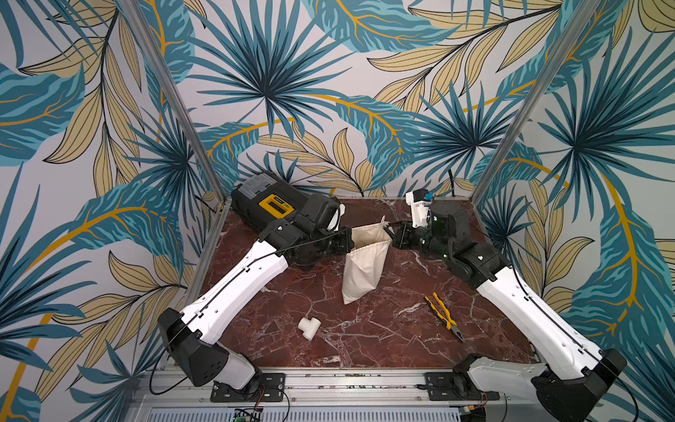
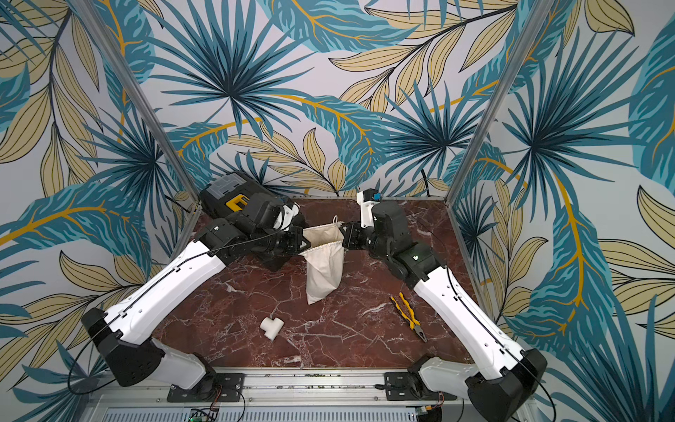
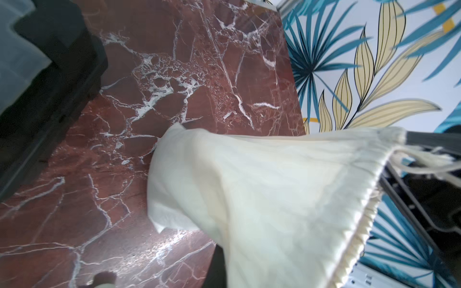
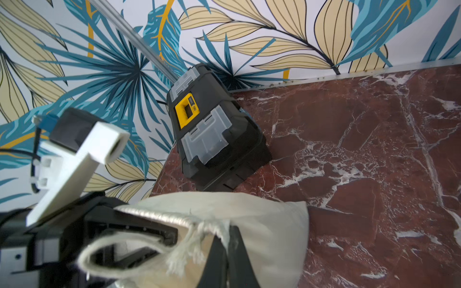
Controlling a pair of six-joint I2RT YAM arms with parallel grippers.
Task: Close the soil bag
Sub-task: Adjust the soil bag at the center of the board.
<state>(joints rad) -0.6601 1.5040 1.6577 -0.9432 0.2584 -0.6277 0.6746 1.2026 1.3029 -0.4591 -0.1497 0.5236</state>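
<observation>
At the back left corner of the red marble table (image 1: 365, 343), a black toolbox (image 1: 268, 202) with a yellow handle stands close against the wall. Nearer the front, a white T-shaped pipe piece (image 1: 309, 326) lies alone on the stone, well apart from everything else.

Just right of the toolbox, the left gripper (image 1: 349, 244) is closed on the gathered rim of the soil bag (image 1: 365, 270), at its left end. The bag is near the middle of the table, strung between the two arms. Its mouth is pulled open into a wide slot, and its cream cloth body sags toward the front, the lower end hanging above the table. A thin cord (image 1: 382, 220) loops up from the right end of the rim.

At that end the right gripper (image 1: 391, 235) is clamped on the rim. In the right wrist view a dark finger (image 4: 233, 249) presses into the frayed cloth there.

Farther right and nearer the front, yellow-handled pliers (image 1: 443, 316) lie flat on the table, just beside the right arm and clear of the bag.
</observation>
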